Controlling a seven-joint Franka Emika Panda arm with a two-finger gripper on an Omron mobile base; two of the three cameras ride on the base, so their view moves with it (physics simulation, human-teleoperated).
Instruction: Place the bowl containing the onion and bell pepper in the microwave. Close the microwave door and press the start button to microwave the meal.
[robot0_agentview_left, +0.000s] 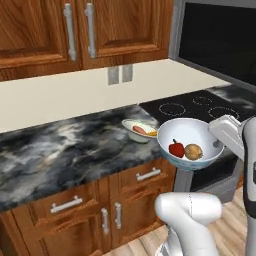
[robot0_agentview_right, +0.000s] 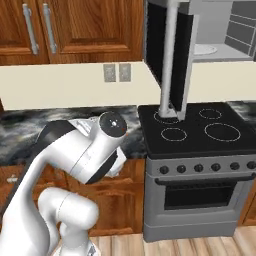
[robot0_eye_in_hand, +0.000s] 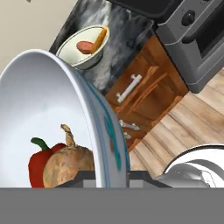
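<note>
Closest to me, the gripper (robot0_eye_in_hand: 106, 177) is clamped on the rim of the bowl (robot0_agentview_left: 190, 142), one finger inside the wall and one outside, as the hand view shows from right up against it. In that view the bowl's white inside curves away to the left, with the onion (robot0_eye_in_hand: 70, 165) and the red bell pepper (robot0_eye_in_hand: 41, 162) lying together at the bottom, touching. The blue-patterned outer wall runs down toward the fingers.

From the left base view the bowl hangs in the air off the counter's front edge, just ahead of the stove (robot0_agentview_left: 200, 107), held up by the white arm on the right; the bell pepper (robot0_agentview_left: 176, 148) sits left of the onion (robot0_agentview_left: 193, 151). Just behind it, on the dark marbled counter (robot0_agentview_left: 60, 150), rests a shallower pale bowl (robot0_agentview_left: 139, 130) with orange and red food (the hand view shows it too, beyond the rim).

The right base view gives what the others lack: the microwave (robot0_agentview_right: 220, 30) above the stove with its pale cavity exposed, and the microwave door (robot0_agentview_right: 167, 55) swung out toward the room, seen nearly edge-on with its long silver handle running down. In this view the arm's bulk hides the bowl.
</note>
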